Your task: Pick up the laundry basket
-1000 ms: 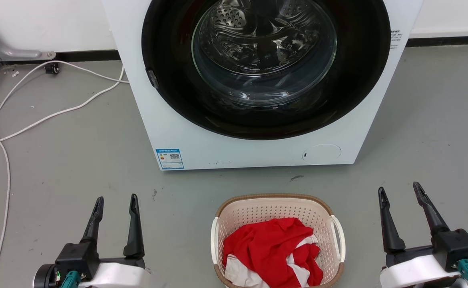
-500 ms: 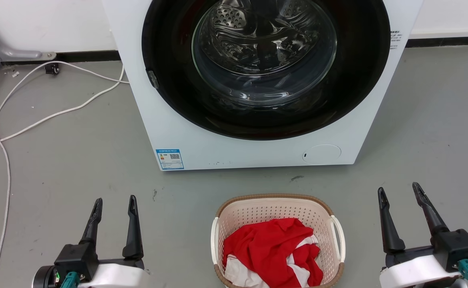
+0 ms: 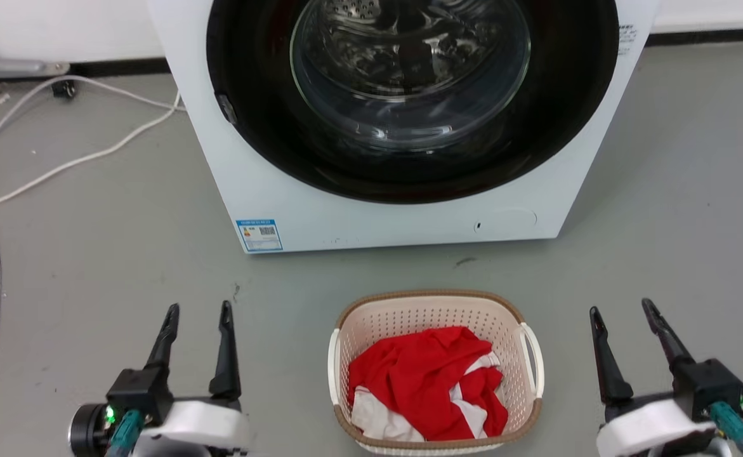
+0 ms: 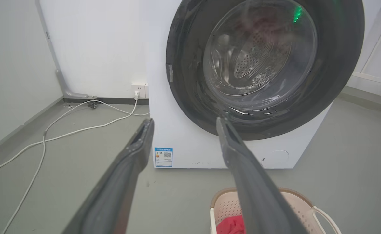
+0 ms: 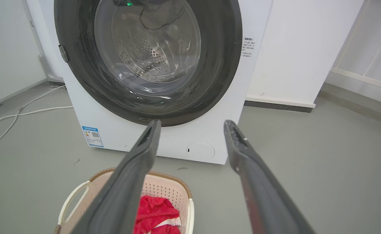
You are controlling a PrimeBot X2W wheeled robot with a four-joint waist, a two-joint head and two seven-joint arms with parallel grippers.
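Grey floor (image 3: 79, 254) before white front-loading washer (image 3: 282, 190): cream perforated plastic laundry basket (image 3: 409, 320), brown woven-look rim, sits between the grippers, well apart from each. Left gripper (image 3: 198, 309) and right gripper (image 3: 620, 306) spread, empty. Step: approach. Next move calls for reaching inward to white side handles (image 3: 532, 358). Red-and-white cloth (image 3: 422, 381) inside, seemingly one garment.

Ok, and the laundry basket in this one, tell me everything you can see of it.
The laundry basket is a cream, rounded-rectangular tub of perforated plastic with a brown woven-look rim and a white loop handle on each side. It stands upright on the grey floor in front of the washer, apart from it, and holds crumpled red and white cloth. Nothing grips it: the left end effector and right end effector sit open to either side, clear of the handles.
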